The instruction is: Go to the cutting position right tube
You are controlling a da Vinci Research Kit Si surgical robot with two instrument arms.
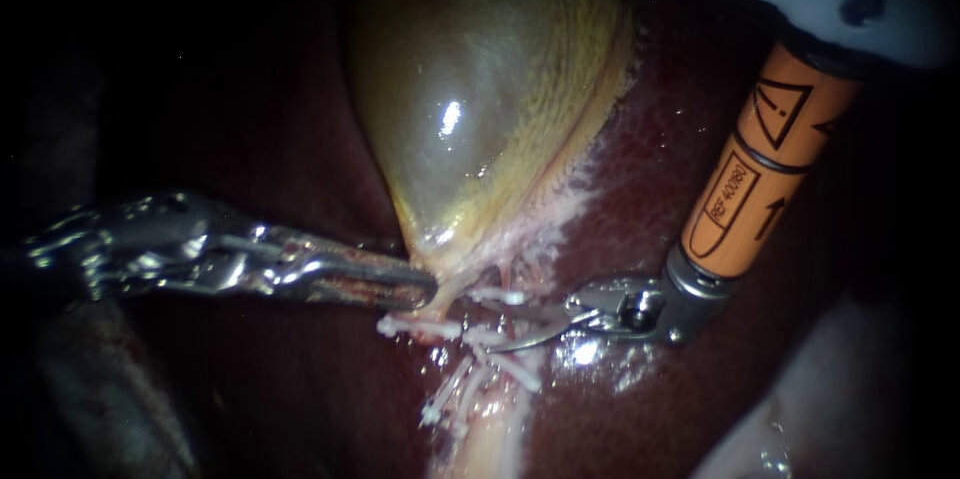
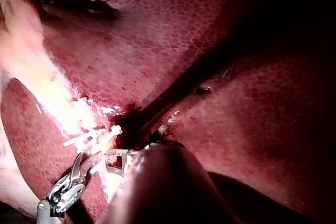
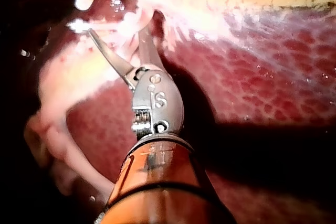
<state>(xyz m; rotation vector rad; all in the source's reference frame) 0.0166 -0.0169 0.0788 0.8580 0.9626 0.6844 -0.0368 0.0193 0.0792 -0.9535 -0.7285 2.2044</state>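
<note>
At lower left of the endoscope view, the left instrument [image 1: 425, 289], a silver, blood-smeared claw on a shaft entering from the left edge, is clamped on the narrow neck of the glossy yellow-green gallbladder [image 1: 480, 109]. It appears to draw the neck leftward so that the strands beneath are stretched and exposed. From the upper right comes the right instrument [image 1: 500, 329], an orange-sleeved shaft ending in a silver hinge and two thin curved blades. Its claw stands apart, with a clear gap between the blades and nothing clamped. The blades reach into the cluster of small white plastic clips [image 1: 420, 327] just below the gallbladder's neck, at centre frame. There the pale pink right tube [image 1: 503, 317] runs down toward the bottom edge across the dark red liver [image 1: 640, 179]. The tube appears to lie between the parted blades with clips on either side of them, which is the likely reason for the placing: a cut there would fall between clipped ends. The right wrist view shows the two blades spread around pale tissue ahead of the hinge, though whether both touch it cannot be told. On this evidence the approach looks nearly complete, needing only a fine adjustment to set the blades squarely across the tube, clear of the clips and the liver beneath.
</note>
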